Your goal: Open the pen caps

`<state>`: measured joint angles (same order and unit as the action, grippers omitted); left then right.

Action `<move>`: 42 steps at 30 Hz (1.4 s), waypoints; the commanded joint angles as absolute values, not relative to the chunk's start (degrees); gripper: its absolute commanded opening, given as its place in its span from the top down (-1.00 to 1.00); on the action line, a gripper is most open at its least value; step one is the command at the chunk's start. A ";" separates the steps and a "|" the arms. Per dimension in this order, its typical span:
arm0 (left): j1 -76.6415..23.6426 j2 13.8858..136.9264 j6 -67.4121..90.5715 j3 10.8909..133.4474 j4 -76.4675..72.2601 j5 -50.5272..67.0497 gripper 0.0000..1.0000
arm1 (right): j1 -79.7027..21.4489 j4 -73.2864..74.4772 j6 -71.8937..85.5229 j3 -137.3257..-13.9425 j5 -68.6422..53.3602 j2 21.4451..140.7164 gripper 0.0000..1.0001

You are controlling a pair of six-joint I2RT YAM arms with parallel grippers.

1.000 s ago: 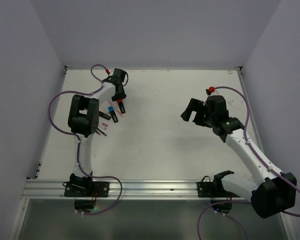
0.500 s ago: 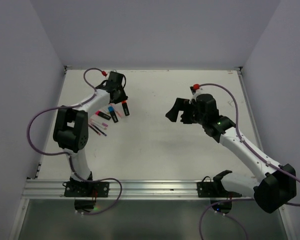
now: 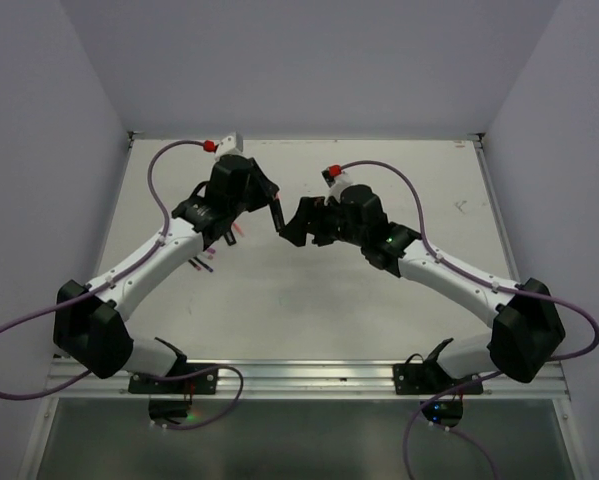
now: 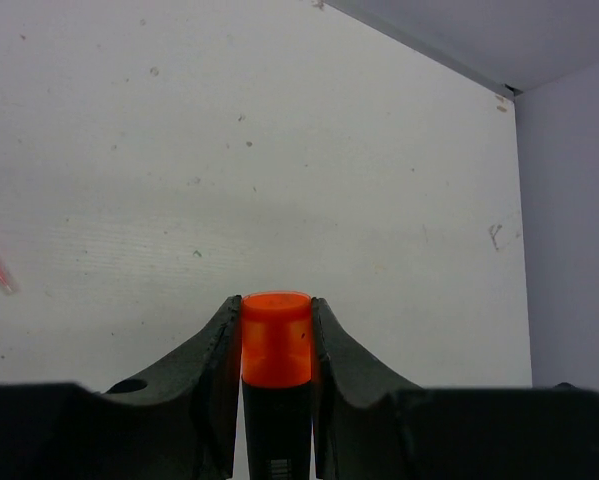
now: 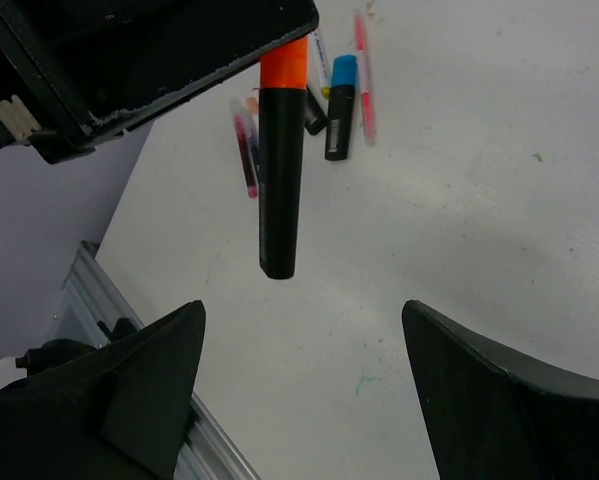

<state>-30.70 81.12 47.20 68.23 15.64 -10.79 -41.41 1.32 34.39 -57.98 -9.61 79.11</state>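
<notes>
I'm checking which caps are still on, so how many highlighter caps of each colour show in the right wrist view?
Orange cap: 1, on the highlighter held in the left gripper
Blue cap: 1, lying on the table
Total: 2

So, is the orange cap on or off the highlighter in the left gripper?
On: the orange cap sits on the black highlighter, the left gripper pinching that end; the right gripper is open, apart.
</notes>
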 commanded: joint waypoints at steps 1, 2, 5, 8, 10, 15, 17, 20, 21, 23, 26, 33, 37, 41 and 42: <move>-32.69 78.14 48.96 67.59 13.09 -15.11 0.90 | -42.80 -6.59 35.16 -61.78 -10.72 80.50 -0.65; -32.96 77.87 48.96 67.59 13.18 -15.64 0.90 | -43.06 -7.03 34.98 -62.22 -10.64 81.12 -0.63; -33.66 76.91 48.60 67.59 13.27 -16.26 0.90 | -43.42 -7.55 34.80 -63.72 -10.72 82.87 -0.54; -34.19 76.12 48.08 67.59 13.45 -17.05 0.91 | -43.85 -8.87 34.89 -64.68 -11.42 84.28 -0.41; -34.28 75.76 48.08 67.59 13.36 -17.23 0.90 | -44.03 -8.97 34.89 -65.56 -11.69 84.99 -0.37; -34.37 75.41 47.55 67.94 13.36 -17.23 0.90 | -44.56 -9.05 34.63 -66.80 -12.48 86.83 -0.19; -34.37 75.23 47.46 68.03 13.36 -17.14 0.91 | -44.65 -9.05 34.54 -66.97 -12.48 87.10 -0.16; -34.45 74.97 47.37 68.03 13.27 -16.88 0.91 | -44.74 -9.32 34.54 -66.80 -12.31 87.19 -0.02; -34.45 74.97 47.37 68.03 13.53 -16.79 0.91 | -44.74 -9.49 34.63 -66.54 -12.30 87.19 0.02; -34.45 74.53 47.37 67.94 13.54 -16.70 0.91 | -44.74 -9.58 34.72 -66.36 -12.30 87.10 0.16; -34.45 73.75 47.29 67.76 13.27 -16.17 0.91 | -44.74 -9.84 34.80 -65.39 -11.60 86.66 0.39; -34.45 71.46 43.51 67.24 11.69 -14.24 0.26 | -44.82 -10.19 34.98 -62.59 -11.51 84.73 1.00; -34.37 68.82 41.05 66.01 10.55 -13.10 -0.21 | -44.65 -9.76 35.07 -61.09 -10.81 82.27 1.00; -32.53 65.48 38.15 64.08 7.04 -8.10 -0.64 | -44.56 -9.23 34.28 -60.12 -9.94 79.98 1.00; -31.65 64.96 36.93 63.64 6.25 -6.08 -0.69 | -44.47 -9.05 34.28 -59.77 -9.06 78.94 1.00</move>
